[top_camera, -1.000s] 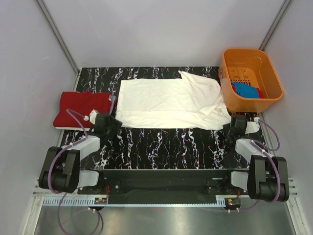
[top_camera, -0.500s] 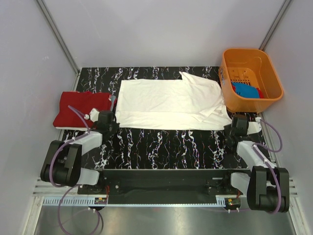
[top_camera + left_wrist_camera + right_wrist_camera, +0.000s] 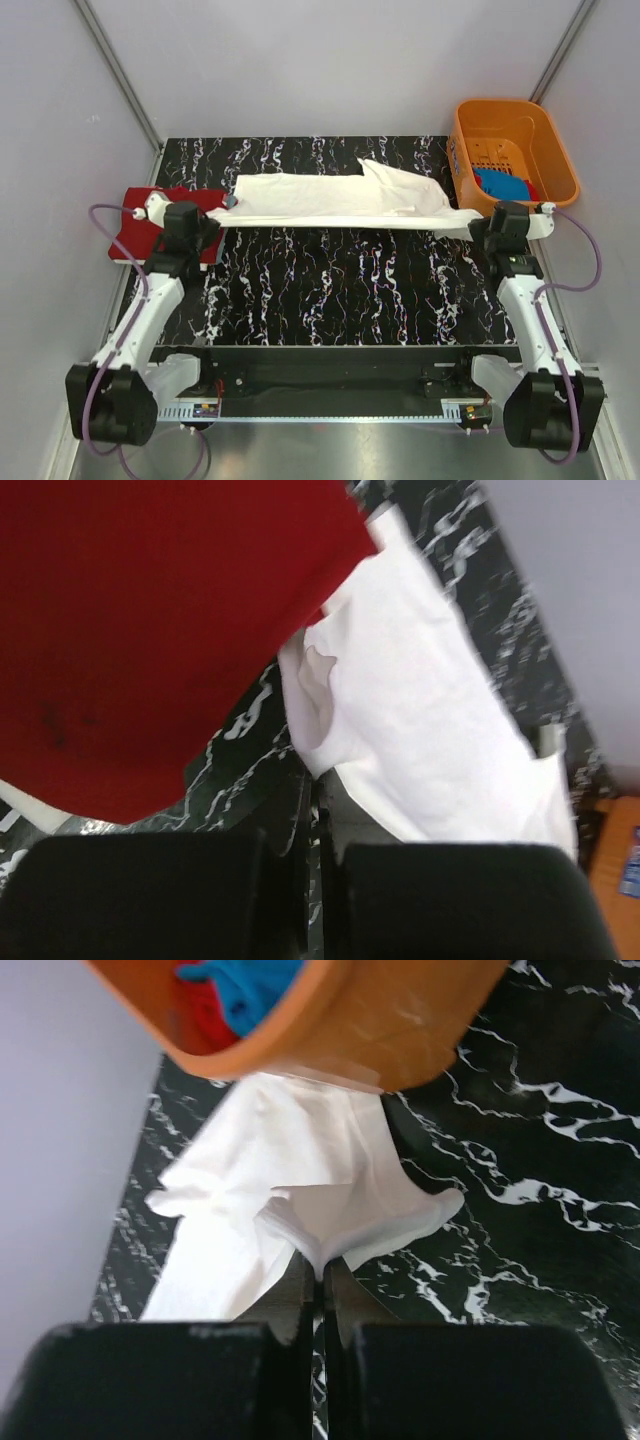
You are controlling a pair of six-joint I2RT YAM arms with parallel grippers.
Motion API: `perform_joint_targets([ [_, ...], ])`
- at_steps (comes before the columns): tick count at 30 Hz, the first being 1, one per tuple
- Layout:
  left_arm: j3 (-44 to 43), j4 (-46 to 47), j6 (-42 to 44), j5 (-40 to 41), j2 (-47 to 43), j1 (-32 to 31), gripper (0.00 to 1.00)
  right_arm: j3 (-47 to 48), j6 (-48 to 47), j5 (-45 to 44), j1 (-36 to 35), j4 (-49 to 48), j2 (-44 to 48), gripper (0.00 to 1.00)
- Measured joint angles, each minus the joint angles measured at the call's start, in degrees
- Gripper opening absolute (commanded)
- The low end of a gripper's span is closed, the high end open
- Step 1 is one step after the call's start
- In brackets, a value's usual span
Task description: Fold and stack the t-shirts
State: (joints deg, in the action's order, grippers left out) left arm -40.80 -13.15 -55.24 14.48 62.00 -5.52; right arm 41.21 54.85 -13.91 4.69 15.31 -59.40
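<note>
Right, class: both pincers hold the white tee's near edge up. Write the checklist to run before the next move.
1. Grip of left pincer on white tee: ok, shut on a corner.
2. Grip of right pincer on white tee: ok, shut on the other corner.
3. Near edge straight between them: ok.
4. Far part flat on the table: cannot tell.
5. red tee clear of the left arm: not ok, the pincer hangs over it.
6. basket clear of the right pincer: cannot tell, they are very close.
</note>
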Motion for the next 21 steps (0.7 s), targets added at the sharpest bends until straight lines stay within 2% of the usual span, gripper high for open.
perform_joint_targets([
  [5,0.02,-2.75,1.38,0.55,-9.84,0.66,0.0,-2.29,0.52,0.07,0.02,1.09,7.87,0.0],
  [12,10.84,-7.87,1.42,-0.31,-15.1,1.03,0.0,-12.17,1.53,1.55,0.02,7.34,16.13,0.0],
  [17,11.87,-12.24,1.44,-0.39,-19.61,1.14,0.0,-12.55,1.42,1.64,0.02,11.23,23.21,0.0],
  [21,9.57,-15.06,1.46,-0.35,-20.5,1.2,0.0,-9.27,0.9,1.99,0.07,14.69,23.65,0.0],
])
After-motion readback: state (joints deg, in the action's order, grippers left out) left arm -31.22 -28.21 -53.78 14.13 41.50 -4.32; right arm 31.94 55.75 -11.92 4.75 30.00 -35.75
